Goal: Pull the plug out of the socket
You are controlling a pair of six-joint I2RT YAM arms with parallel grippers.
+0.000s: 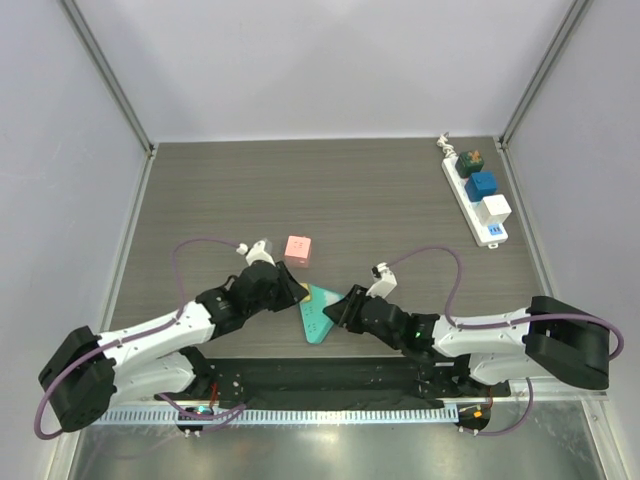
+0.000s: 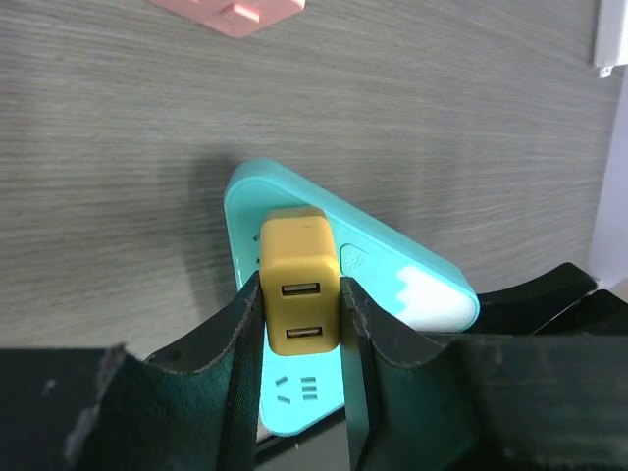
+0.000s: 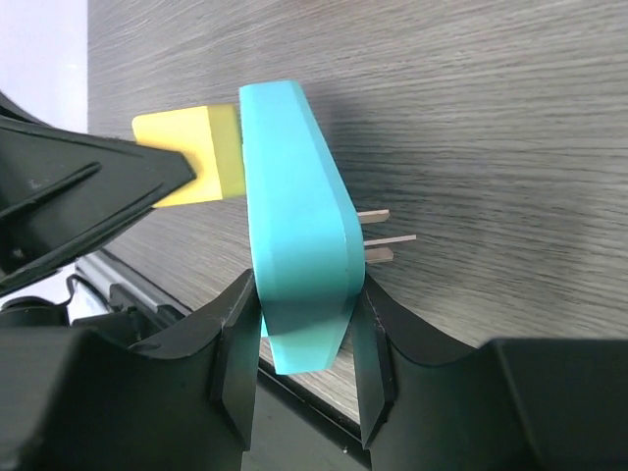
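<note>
Closed the left claw (image 2: 299, 287) tight on the yellow plug (image 2: 297, 245), pinching its two long sides, the better to draw it straight out; found it seated flush in the teal block (image 2: 383, 260), not yet pulled. Clamped the right claw (image 3: 309, 289) on one corner of the teal block, held on edge over the surface (image 1: 400, 200) with bare prongs (image 3: 378, 235) pointing away from the plug; probably a brace, one claw tugging each way. Saw a pink cube (image 1: 298, 249) just beyond the teal block; saw the long white power strip (image 1: 487, 234) well apart from the teal block, beyond it and to its right, untouched, with other plugs (image 1: 481, 185) in it; judged the socket in hand to be the teal block, not the strip.
</note>
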